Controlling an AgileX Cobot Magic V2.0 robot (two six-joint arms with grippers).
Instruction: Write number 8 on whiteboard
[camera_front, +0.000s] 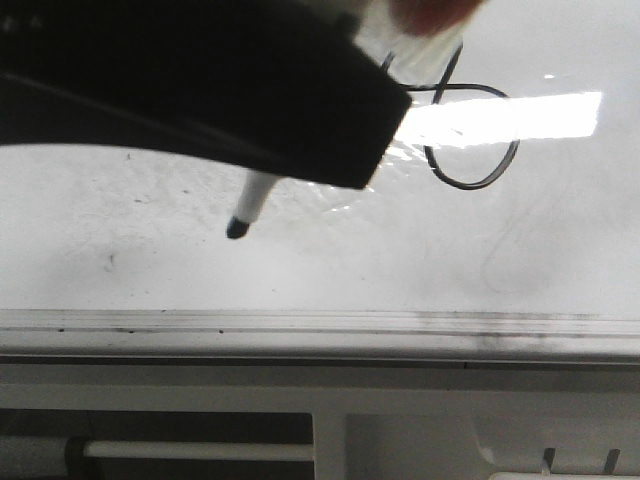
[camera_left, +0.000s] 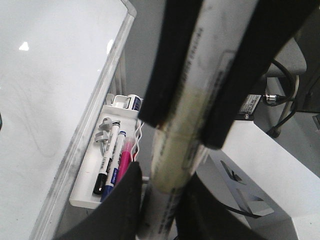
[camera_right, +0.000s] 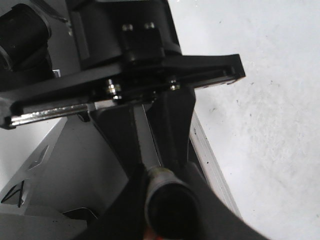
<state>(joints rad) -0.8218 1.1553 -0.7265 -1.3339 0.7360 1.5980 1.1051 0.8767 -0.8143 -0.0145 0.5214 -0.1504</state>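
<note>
While one marker (camera_front: 248, 208) hovers, one number 8 (camera_front: 462, 135) — one whiteboard (camera_front: 150, 250).

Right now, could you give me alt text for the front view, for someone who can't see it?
A black figure, the number 8, is drawn on a glossy whiteboard, partly hidden by a dark gripper holding a marker whose dark tip points down-left of it.

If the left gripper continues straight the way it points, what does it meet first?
Probably the right gripper's black fingers: the left gripper holds a white marker toward them, though the remaining gap is unclear.
</note>
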